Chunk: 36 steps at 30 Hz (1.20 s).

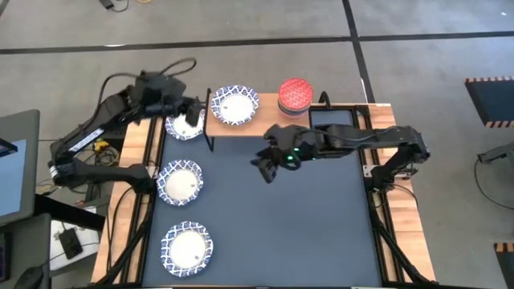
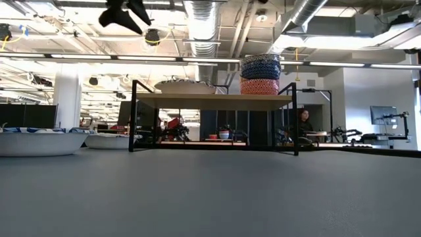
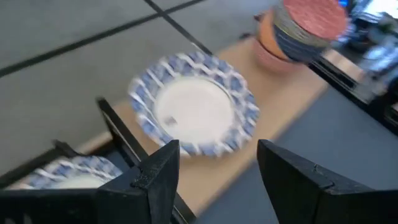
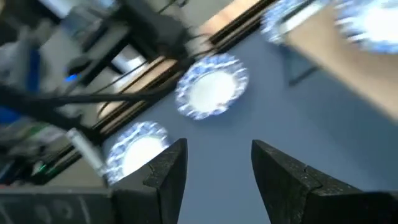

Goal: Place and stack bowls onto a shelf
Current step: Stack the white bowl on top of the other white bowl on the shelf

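The shelf [image 1: 265, 126] stands at the table's far edge. On it sit one white bowl with a blue rim [image 1: 234, 105] [image 3: 196, 109] and a stack of small bowls [image 1: 295, 95] [image 2: 260, 76] [image 3: 305, 28] with a red one on top. Three more white bowls rest on the table along its left side [image 1: 185, 126] [image 1: 180, 181] [image 1: 186, 247]. My left gripper [image 1: 195, 112] [image 3: 217, 155] is open, raised just left of the shelf's left end, over the farthest table bowl [image 3: 68, 174]. My right gripper [image 1: 261, 166] [image 4: 217, 155] is open above the table's middle, in front of the shelf.
The shelf's thin black legs [image 2: 132, 115] stand at its ends. Wooden strips [image 1: 138, 152] border the dark-blue tabletop [image 1: 281, 225], whose right part holds no objects. In the right wrist view two table bowls [image 4: 211, 87] [image 4: 137, 149] lie ahead.
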Each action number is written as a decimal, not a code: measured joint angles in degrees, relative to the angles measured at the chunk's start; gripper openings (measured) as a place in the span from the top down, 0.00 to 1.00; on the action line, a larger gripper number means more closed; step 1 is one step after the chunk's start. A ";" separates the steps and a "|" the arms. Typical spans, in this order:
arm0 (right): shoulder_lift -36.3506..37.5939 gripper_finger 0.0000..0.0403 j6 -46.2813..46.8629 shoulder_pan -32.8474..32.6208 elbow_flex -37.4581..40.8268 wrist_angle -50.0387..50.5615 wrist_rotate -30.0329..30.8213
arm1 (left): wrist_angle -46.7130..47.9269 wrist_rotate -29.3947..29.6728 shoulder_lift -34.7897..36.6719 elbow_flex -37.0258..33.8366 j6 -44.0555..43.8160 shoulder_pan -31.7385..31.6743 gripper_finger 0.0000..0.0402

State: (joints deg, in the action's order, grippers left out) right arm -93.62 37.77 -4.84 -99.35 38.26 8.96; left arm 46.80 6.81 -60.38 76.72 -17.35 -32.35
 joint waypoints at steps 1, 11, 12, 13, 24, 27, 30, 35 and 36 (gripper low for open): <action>-1.04 0.49 -0.45 0.54 0.00 -2.00 -2.35 | -0.07 -0.04 1.63 -1.62 -0.98 1.51 0.50; -11.91 0.50 -0.13 3.52 -0.02 -12.13 -12.46 | 0.23 -8.65 14.13 -18.77 -4.61 15.75 0.50; -13.43 0.50 0.36 3.54 -0.07 -12.98 -13.30 | 0.15 -10.04 15.01 -20.09 -5.77 17.07 0.50; -14.91 0.50 0.78 3.54 -0.09 -13.20 -14.41 | 0.08 -11.14 15.90 -21.39 -6.93 18.43 0.50; -33.24 0.50 9.33 1.49 -0.02 -34.48 -30.74 | 1.26 -10.41 19.13 -26.20 -13.89 31.87 0.50; -37.61 0.49 13.93 -0.29 -0.02 -42.92 -31.26 | 1.27 -8.06 18.80 -26.20 -13.91 34.16 0.50; -41.47 0.48 17.63 -2.26 -0.02 -48.02 -30.53 | 1.32 -6.44 18.28 -26.20 -12.73 35.78 0.50; -46.53 0.44 19.66 -4.60 -2.14 -49.39 -29.35 | 2.16 -5.89 17.32 -26.21 -13.39 37.73 0.50; -47.39 0.44 19.53 -5.04 -2.94 -49.55 -29.26 | 2.32 -5.81 17.21 -26.20 -13.40 38.16 0.50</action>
State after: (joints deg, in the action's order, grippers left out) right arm -141.01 57.30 -9.88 -102.29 -11.29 -20.30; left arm 49.12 1.00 -43.17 50.52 -30.74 5.81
